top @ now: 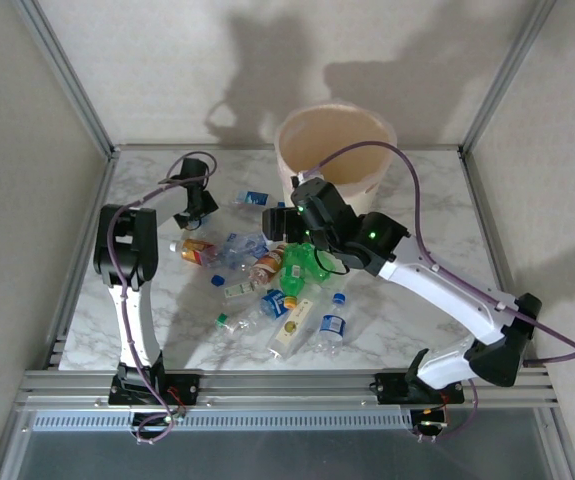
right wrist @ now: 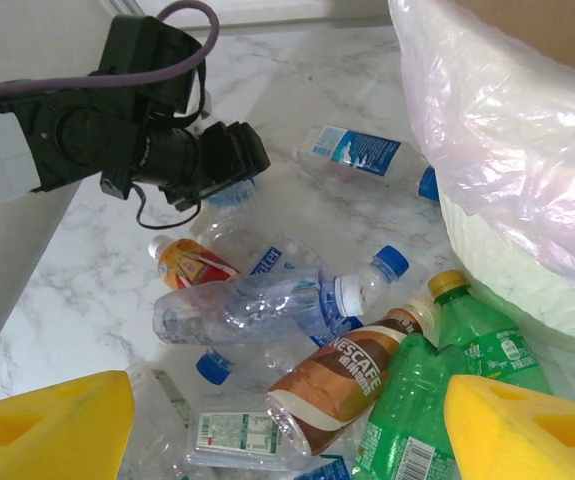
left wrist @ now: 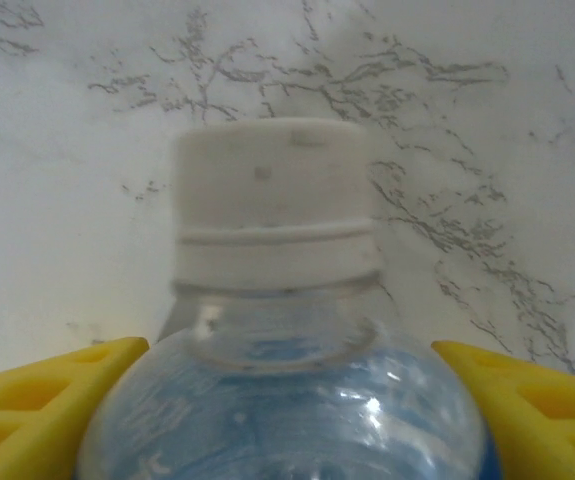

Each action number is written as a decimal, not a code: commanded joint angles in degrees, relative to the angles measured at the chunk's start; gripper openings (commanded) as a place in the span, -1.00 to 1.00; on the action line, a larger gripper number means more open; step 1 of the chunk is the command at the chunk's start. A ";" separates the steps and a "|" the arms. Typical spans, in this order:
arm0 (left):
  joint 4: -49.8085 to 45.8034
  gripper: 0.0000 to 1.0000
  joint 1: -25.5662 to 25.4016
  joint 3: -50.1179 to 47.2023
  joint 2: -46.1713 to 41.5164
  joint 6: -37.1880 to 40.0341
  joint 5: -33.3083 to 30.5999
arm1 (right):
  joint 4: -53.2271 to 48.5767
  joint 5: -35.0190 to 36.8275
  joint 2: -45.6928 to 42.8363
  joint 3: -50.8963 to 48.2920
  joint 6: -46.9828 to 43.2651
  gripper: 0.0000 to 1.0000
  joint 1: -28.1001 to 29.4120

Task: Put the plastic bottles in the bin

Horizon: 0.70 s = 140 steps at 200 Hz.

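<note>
Seen from above, the plastic bottles (top: 267, 280) lie heaped on the marble table (top: 417, 200) just in front of the bin (top: 339, 140), which stands upright at the far edge. The left gripper (top: 199, 208) is down at the heap's far-left fringe. Its wrist camera gives the close look the overhead lacks: a clear white-capped bottle (left wrist: 272, 210) with a blue label sits between the yellow fingers (left wrist: 47, 400), both against its shoulders, though whether they are squeezing it cannot be told. The right gripper (right wrist: 287, 400) hangs over the middle of the pile, jaws spread wide and holding nothing. Its camera picks out a brown Nescafé bottle (right wrist: 352, 375), green bottles (right wrist: 477, 345) just beside the bin's wall, an orange-labelled bottle (right wrist: 192, 265), and the pinkish liner (right wrist: 507, 120) draped over the rim.
</note>
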 commanded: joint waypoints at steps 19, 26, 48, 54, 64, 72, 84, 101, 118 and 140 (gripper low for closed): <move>-0.93 0.32 0.02 1.66 0.49 -0.05 0.37 | -0.75 1.30 1.56 2.64 -0.31 0.63 0.53; -0.91 0.30 0.01 1.67 0.28 -0.27 0.35 | -0.81 1.47 1.61 2.77 -0.31 0.63 0.47; -1.13 0.17 0.02 1.63 -0.23 -0.67 0.51 | -1.14 2.09 1.43 3.06 -0.14 0.62 0.47; -1.18 0.15 0.02 1.64 -0.46 -0.84 0.55 | -1.17 2.18 1.39 2.97 -0.14 0.62 0.44; -1.25 0.14 0.02 1.49 -0.93 -0.94 0.55 | -1.15 2.27 1.07 2.90 -0.05 0.62 0.47; -1.25 0.13 0.02 1.40 -1.49 -1.07 0.46 | -1.15 2.36 0.96 2.86 0.04 0.62 0.48; -1.46 0.13 0.02 1.40 -2.23 -1.16 0.54 | -1.32 2.45 0.86 2.90 0.25 0.62 0.50; -1.46 0.09 0.02 1.50 -3.76 -1.18 0.79 | -1.45 2.45 0.65 2.66 0.54 0.62 0.52; -1.08 0.05 0.02 1.50 -5.69 -1.42 0.81 | -1.41 2.39 0.51 2.68 0.74 0.62 0.44; -1.28 0.02 0.02 1.76 -8.23 -1.89 0.31 | -1.25 2.19 0.20 2.99 0.65 0.62 0.46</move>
